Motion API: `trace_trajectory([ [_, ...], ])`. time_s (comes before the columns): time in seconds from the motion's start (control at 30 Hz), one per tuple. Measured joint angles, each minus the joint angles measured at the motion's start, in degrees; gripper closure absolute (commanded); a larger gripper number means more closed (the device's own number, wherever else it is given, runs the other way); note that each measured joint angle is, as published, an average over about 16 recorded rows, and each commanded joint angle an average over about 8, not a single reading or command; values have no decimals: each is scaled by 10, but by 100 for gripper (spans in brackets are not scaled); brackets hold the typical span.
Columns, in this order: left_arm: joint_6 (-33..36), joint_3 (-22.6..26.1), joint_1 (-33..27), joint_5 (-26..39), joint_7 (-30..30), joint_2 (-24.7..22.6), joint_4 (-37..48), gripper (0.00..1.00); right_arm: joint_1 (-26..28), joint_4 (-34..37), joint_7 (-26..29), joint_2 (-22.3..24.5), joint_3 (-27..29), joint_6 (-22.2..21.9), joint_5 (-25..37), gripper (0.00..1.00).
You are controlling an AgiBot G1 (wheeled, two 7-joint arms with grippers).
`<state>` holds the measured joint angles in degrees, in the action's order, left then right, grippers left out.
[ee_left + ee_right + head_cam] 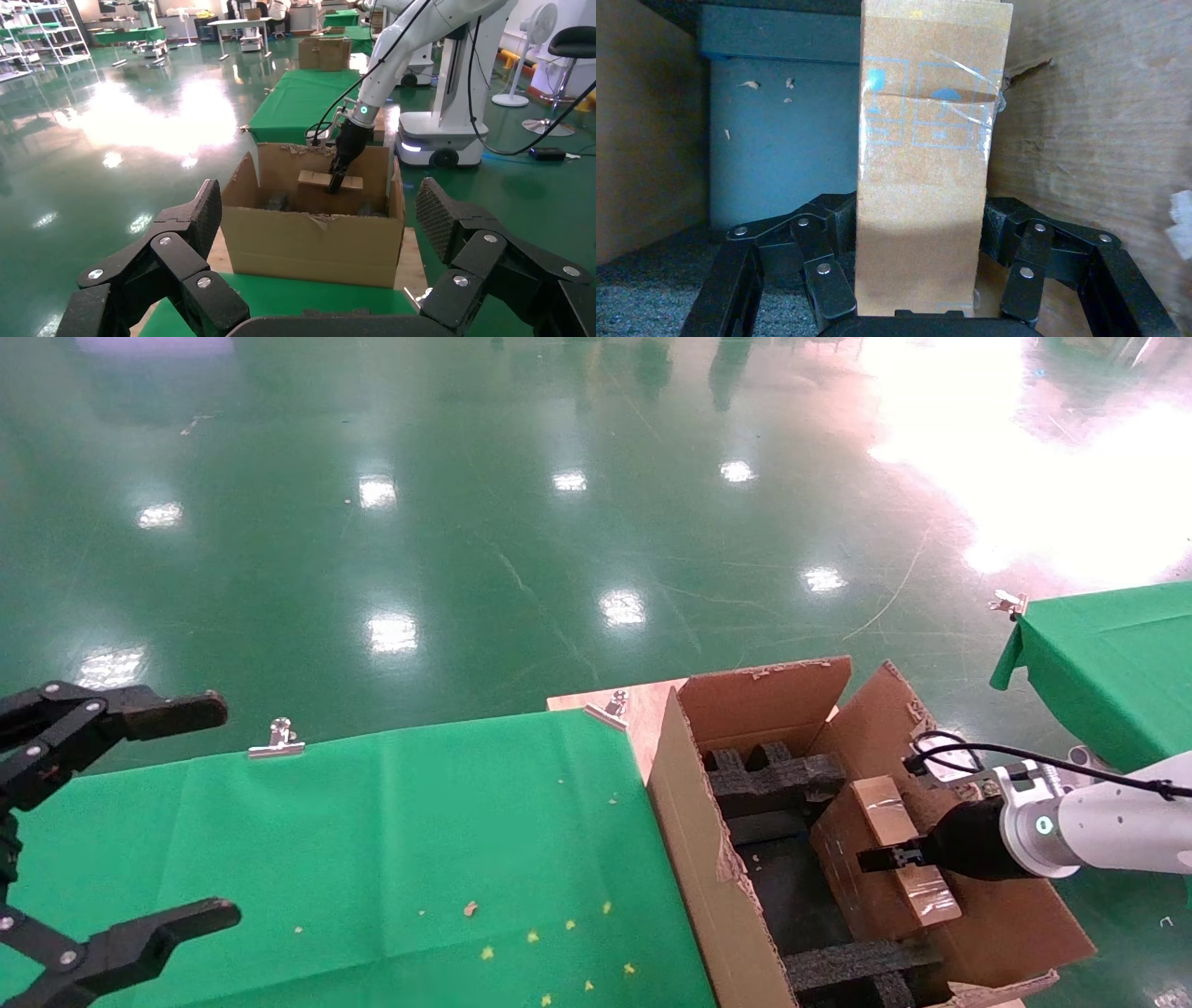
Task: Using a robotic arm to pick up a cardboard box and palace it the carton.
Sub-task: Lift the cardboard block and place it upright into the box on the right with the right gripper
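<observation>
The big carton (689,859) stands on a wooden board at the end of a table covered with a green cloth (372,840), its flaps standing upright. Black foam blocks (773,775) line its inside. The small cardboard box (885,859) is inside the carton, against the wall farthest from the green cloth, with its taped top face below the carton's rim.

The robotic arm (1108,826), white and glossy with a black cable looping over its wrist, reaches over that far wall of the carton. Its right gripper (894,857) is clamped on the cardboard box. In the right wrist view the box (926,175) fills the gap between the two black fingers (821,260), which press on its two long sides; the carton's brown wall (1102,140) lies just beside it and dark foam (779,161) sits behind it. From the left wrist view the same arm (393,56) comes down into the carton (309,239) and the box (320,189) shows beyond the near rim.

The left gripper (158,812) hangs over the green cloth's end farthest from the carton, well apart from it, its fingers spread wide with nothing between them.
</observation>
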<state>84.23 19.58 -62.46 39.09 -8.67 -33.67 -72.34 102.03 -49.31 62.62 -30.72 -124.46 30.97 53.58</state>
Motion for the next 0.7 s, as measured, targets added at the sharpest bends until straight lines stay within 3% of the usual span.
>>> trace_trajectory([
  [0.1, 0, 0, 0, 0, 0, 0, 0, 0, -8, 10, -11, -4, 6, 4, -10, 93],
  [0.3, 0, 0, 0, 0, 0, 0, 0, 0, -18, 21, -25, -8, 15, 10, -22, 20],
  [0.37, 0, 0, 0, 0, 0, 0, 0, 0, -19, 23, -27, -9, 16, 11, -24, 1],
  [0.7, 0, 0, 0, 0, 0, 0, 0, 0, -18, 22, -27, -8, 16, 12, -24, 0],
])
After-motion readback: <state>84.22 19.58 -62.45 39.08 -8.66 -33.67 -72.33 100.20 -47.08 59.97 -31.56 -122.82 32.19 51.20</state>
